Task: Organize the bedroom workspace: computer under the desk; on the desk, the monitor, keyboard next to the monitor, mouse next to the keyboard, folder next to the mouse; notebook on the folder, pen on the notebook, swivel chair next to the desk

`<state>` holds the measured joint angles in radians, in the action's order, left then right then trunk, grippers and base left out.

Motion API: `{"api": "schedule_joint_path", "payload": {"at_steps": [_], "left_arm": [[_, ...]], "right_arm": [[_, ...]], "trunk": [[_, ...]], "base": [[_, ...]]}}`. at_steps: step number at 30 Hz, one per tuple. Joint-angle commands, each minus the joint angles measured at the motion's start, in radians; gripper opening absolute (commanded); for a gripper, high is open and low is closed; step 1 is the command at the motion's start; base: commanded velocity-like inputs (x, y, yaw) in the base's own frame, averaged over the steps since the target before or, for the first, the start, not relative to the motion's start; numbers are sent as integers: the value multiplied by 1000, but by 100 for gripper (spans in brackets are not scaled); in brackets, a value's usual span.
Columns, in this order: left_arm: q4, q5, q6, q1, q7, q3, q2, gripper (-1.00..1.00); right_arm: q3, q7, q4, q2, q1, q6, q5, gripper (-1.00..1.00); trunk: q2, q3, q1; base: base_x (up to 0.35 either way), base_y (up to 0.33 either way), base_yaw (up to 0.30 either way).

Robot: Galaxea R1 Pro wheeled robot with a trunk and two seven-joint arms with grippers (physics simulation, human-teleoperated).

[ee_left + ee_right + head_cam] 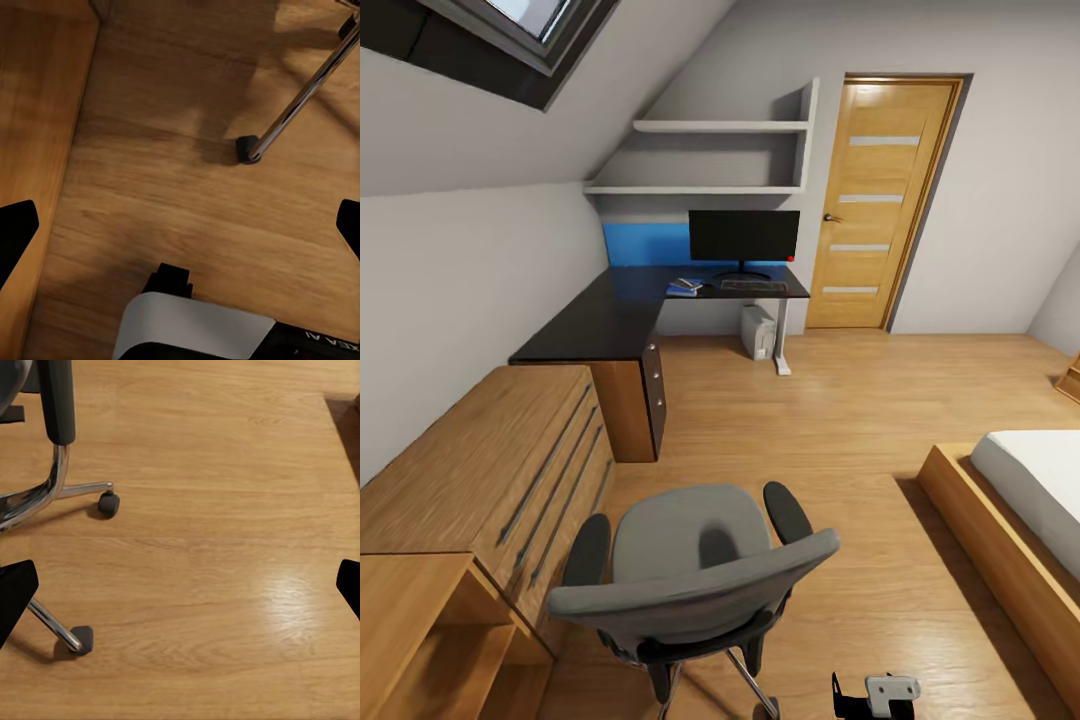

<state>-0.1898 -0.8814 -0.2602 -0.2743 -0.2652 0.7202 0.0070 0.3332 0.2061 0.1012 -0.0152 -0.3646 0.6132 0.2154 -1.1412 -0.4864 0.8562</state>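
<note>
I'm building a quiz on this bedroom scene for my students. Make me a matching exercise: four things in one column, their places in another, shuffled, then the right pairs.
Things:
1. monitor
2. computer
3. swivel chair
4. keyboard

Places:
A. on the wooden floor near the camera, beside the dresser, away from the desk
B. flat on the desk in front of the screen
C. upright at the back of the desk, below the shelves
D. on the floor under the desk

Pairs: 1-C, 2-D, 3-A, 4-B
</note>
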Motion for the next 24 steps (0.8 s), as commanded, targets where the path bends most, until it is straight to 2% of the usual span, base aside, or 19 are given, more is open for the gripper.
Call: {"api": "schedule_joint_path", "payload": {"at_steps": [1, 24], "left_arm": [[-2, -6, -2, 0, -6, 9, 1, 100], [-2, -5, -2, 0, -6, 10, 1, 100]], "right_arm": [[9, 4, 0, 0, 0, 2, 7, 100], [9, 1, -1, 1, 0, -1, 7, 100]], "trunk": [[-8, -4, 4], [-169, -76, 92]], "base": [[0, 0, 0], [0, 0, 0]]}}
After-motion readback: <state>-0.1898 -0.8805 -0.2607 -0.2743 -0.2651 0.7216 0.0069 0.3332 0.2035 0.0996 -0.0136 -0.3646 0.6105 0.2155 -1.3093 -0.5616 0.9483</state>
